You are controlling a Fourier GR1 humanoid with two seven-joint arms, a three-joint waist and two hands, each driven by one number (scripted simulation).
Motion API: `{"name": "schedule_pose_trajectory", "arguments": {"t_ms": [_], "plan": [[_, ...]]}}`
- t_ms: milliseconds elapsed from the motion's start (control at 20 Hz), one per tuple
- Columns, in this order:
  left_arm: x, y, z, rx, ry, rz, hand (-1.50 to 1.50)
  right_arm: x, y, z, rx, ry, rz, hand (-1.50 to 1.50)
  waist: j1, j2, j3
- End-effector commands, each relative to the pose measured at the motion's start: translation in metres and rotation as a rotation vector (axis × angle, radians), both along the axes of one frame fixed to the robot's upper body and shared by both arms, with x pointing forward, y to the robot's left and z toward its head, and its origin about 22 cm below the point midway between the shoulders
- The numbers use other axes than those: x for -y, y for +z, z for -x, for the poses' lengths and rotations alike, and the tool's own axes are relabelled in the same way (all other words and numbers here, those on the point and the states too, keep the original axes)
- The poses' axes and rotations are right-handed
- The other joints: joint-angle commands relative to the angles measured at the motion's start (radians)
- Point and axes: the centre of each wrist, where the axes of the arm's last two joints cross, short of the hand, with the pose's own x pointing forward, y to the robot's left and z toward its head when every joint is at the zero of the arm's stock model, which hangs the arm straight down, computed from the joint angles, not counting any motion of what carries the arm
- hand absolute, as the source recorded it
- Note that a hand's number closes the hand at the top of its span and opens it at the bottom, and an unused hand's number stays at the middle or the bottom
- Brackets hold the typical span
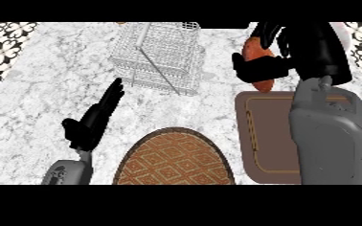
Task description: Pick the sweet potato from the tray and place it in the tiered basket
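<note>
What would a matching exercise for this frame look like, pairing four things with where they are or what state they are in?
Things:
1. sweet potato
2. tiered basket
3. tray
4. left robot hand

Places or states:
A. wire, on the counter at upper centre
B. open, fingers straight, lower left
C. held in the right robot hand, above the counter
D. brown, flat, under the right forearm

Pairs: 1-C, 2-A, 3-D, 4-B

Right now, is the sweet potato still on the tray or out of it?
Out. The right robot hand curls round the sweet potato, beyond the tray's far edge.
</note>
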Motion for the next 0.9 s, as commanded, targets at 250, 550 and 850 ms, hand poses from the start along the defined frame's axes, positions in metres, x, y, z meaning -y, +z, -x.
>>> {"name": "schedule_pose_trajectory", "arguments": {"t_ms": [250,550,850], "plan": [[0.024,-0.001,-0.006,0.022,-0.027,-0.003,0.0,-0.074,0.06,-0.054,-0.031,0.002,-0.061,1.5,0.009,0.006,0.0],[0.02,-0.001,-0.006,0.006,-0.033,0.007,0.0,-0.108,0.054,-0.094,-0.069,-0.001,-0.068,1.5,0.035,0.012,0.0],[0.017,0.004,-0.011,0.014,-0.043,0.005,0.0,-0.126,0.041,-0.118,-0.13,0.039,-0.042,1.5,0.041,0.017,-0.001]]}}
